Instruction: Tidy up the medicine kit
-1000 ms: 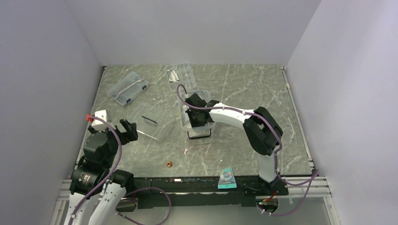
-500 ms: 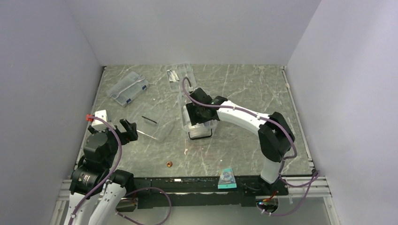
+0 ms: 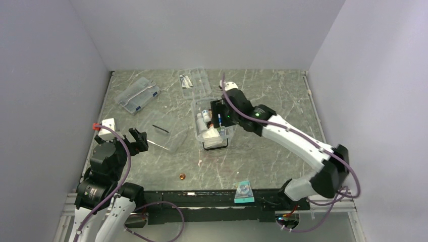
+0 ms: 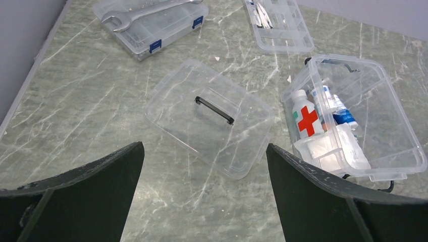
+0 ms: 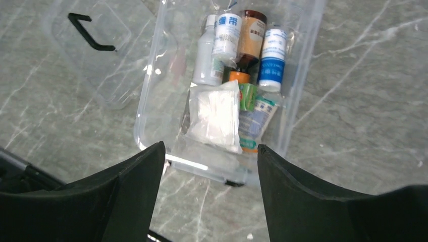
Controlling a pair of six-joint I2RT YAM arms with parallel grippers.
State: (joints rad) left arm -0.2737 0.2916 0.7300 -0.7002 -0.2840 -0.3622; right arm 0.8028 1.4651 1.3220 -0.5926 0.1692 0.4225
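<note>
The medicine kit (image 3: 195,126) (image 4: 398,116) (image 5: 303,75) is a clear tub standing open mid-table. It holds several bottles and a white gauze packet (image 5: 214,113). One white bottle shows a red cross (image 4: 305,118). The kit's clear lid (image 3: 166,136) (image 4: 209,116) (image 5: 96,55), with a dark handle, lies flat on the table to the tub's left. My right gripper (image 3: 221,114) (image 5: 210,146) hangs open above the tub with nothing between its fingers. Near the left table edge my left gripper (image 3: 137,137) (image 4: 204,146) is open and empty, short of the lid.
A flat clear case (image 3: 137,95) (image 4: 151,20) with blue latches and a wrench on it lies at the back left. A clear compartment tray (image 3: 196,80) (image 4: 280,22) sits behind the kit. A small copper disc (image 3: 181,176) and a teal packet (image 3: 244,190) lie nearer the front.
My right gripper has opened and lifted up out of the tub, its arm swinging out to the right. The left arm has not moved.
</note>
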